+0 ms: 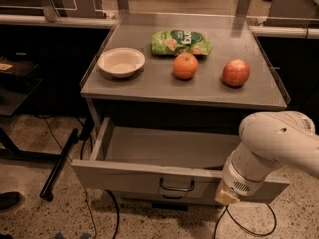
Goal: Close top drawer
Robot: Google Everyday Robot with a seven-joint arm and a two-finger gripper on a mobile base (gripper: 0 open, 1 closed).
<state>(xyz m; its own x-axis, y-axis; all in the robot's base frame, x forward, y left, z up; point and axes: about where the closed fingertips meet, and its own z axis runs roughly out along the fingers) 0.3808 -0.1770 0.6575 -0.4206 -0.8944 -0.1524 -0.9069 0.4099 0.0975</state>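
the top drawer is pulled far out. the gripper is held low against the drawer's front panel, just beside the loop handle, probably so that the panel can be pushed in. whether the gripper is open or closed cannot be told. above and beyond it, a bowl, an orange, an apple and a green bag are set on the cabinet top. white letters are printed on the bag, but no brand can be read.

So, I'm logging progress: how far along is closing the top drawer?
Only a little looks done: the top drawer stands pulled far out. In hand: the claw sits at the drawer front, right of the handle. Left: most of the push in.
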